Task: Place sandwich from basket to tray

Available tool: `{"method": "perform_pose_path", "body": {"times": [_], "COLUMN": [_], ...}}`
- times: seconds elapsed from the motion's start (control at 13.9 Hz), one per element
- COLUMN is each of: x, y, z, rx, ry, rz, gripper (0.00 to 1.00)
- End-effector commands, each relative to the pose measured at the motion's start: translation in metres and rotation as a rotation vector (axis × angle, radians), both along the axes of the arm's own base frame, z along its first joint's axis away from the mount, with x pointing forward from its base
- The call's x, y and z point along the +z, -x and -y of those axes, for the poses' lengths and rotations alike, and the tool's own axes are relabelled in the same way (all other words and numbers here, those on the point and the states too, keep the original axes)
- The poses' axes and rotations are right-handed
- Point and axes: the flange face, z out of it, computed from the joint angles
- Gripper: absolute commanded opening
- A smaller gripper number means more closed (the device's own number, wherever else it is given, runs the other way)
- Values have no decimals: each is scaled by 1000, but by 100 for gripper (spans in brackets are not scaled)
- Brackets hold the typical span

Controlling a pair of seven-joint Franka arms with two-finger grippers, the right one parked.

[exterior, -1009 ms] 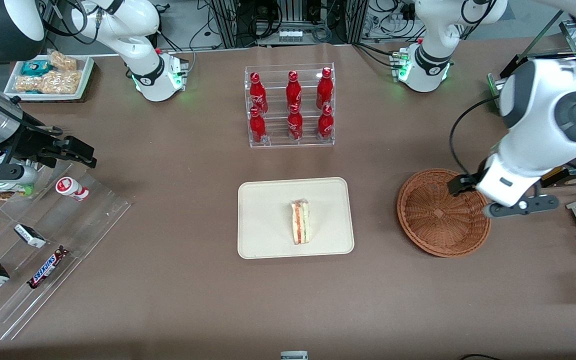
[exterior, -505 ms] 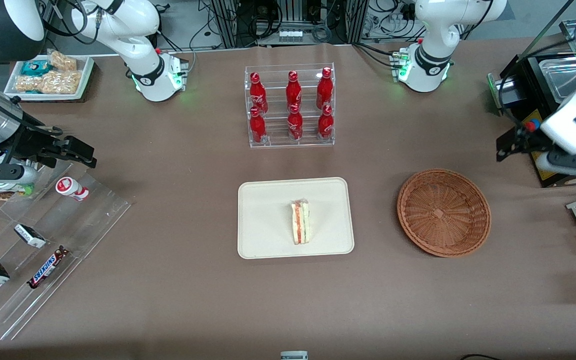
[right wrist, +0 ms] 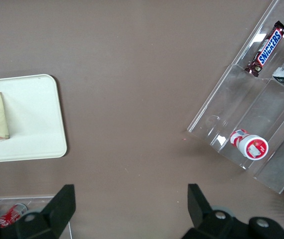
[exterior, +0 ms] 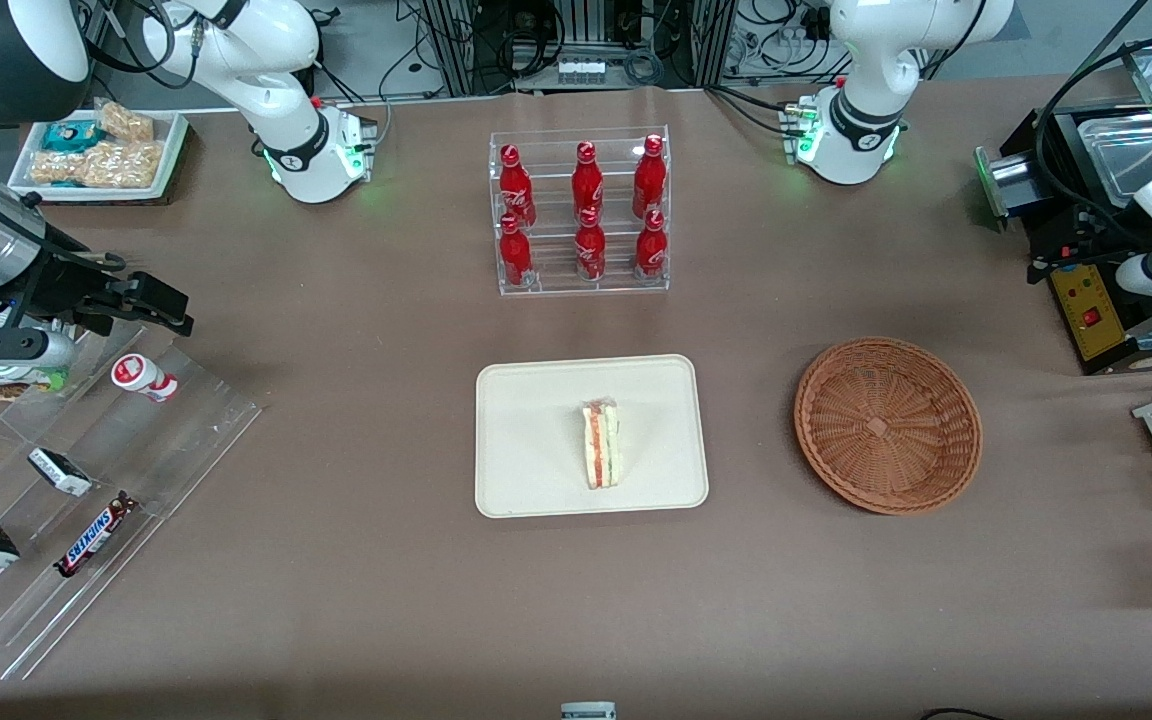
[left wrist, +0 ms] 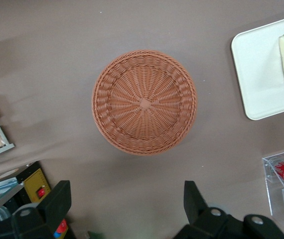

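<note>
the sandwich (exterior: 601,444) lies on the tray (exterior: 536,440), long axis running toward the front camera, narrow tip pointing away, while the gripper (left wrist: 127,209) hangs spread wide to the right of the bare basket (exterior: 887,425); a bar (exterior: 94,535) reads snickers.

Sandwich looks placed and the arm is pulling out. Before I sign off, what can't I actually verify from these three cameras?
- Gripper: open in the left wrist view; the front view shows its fingers over the black box.
- Sandwich on the tray: its underside is hidden in every view, and the left wrist view crops one end.
- Basket: shows nothing inside, but its rim hides the table under it.
- Labels on the bottles: only partly legible.
</note>
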Motion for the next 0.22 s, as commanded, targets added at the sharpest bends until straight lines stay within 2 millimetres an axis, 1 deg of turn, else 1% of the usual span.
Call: {"method": "perform_pose_path", "body": {"times": [0.0,0.14], "x": [0,0], "y": [-5,-5], "z": [2,2], "rx": [80,89], "ry": [23,24], "rz": [15,15], "gripper": [100,100]}}
